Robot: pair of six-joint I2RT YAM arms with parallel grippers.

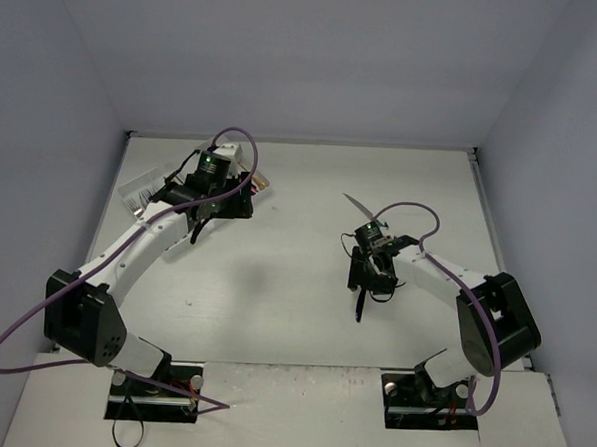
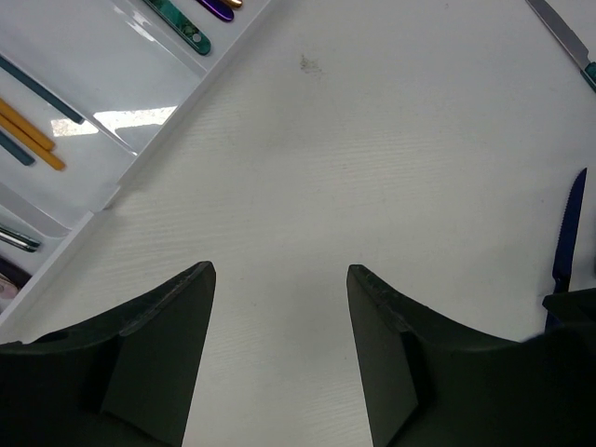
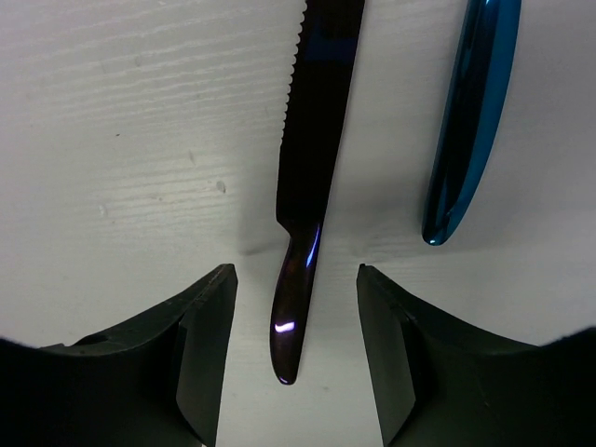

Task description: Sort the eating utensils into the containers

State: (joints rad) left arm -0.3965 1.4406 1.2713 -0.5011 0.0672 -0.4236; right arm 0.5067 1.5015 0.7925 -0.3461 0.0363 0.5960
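White arm links [image 1: 142,240] with black joints [image 1: 83,317], looping purple cables [image 1: 233,135], green wrist lights [image 1: 210,163], matte black gripper fingers [image 2: 158,363]

Overhead view: light is even, soft and cool white. I see only faint, diffuse shadows on the table [image 1: 275,282]. Left wrist view: a bright glare patch on the tray [image 2: 140,119] floor. Right wrist view: the knife [image 3: 321,112] is sharp, with a small highlight on its handle. The near fingers [image 3: 196,363] are dark and slightly soft.
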